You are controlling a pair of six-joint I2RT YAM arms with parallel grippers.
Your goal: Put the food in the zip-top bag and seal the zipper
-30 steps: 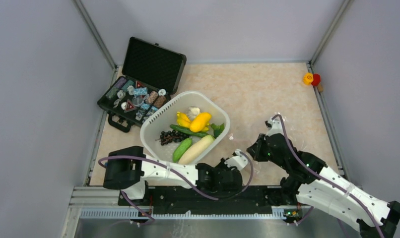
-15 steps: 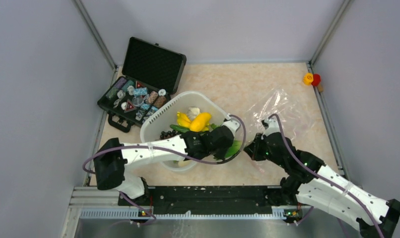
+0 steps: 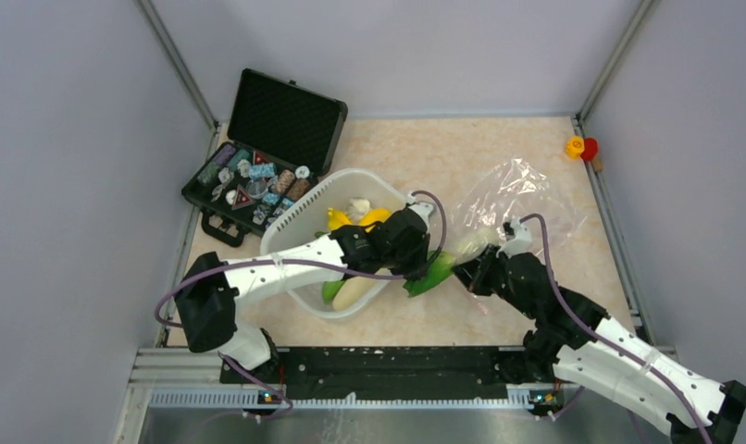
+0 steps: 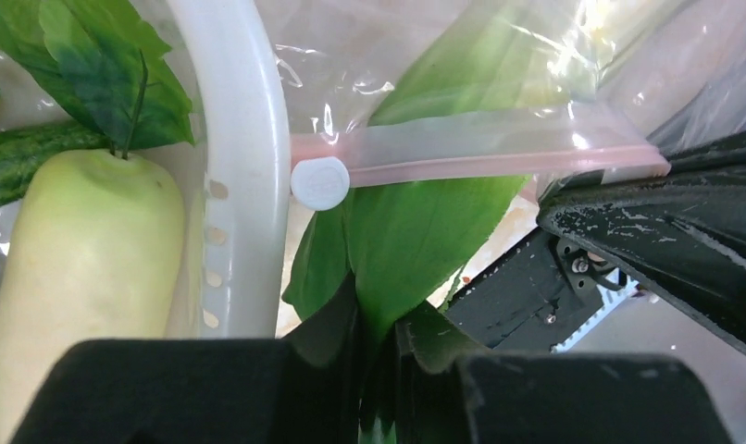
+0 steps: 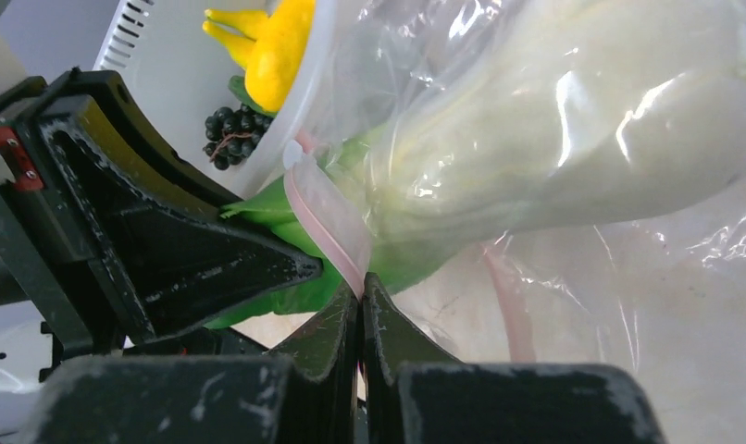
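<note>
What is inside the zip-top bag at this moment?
Only the white stem end of the bok choy shows through the clear zip-top bag; its green leaves stick out past the zipper, pinched by the left tool. The bag's crinkled, glary far end could hide something small.

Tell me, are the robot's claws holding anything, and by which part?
The left gripper pinches the bok choy by its green leaves. The right gripper pinches the zip-top bag by its pink zipper strip.
</note>
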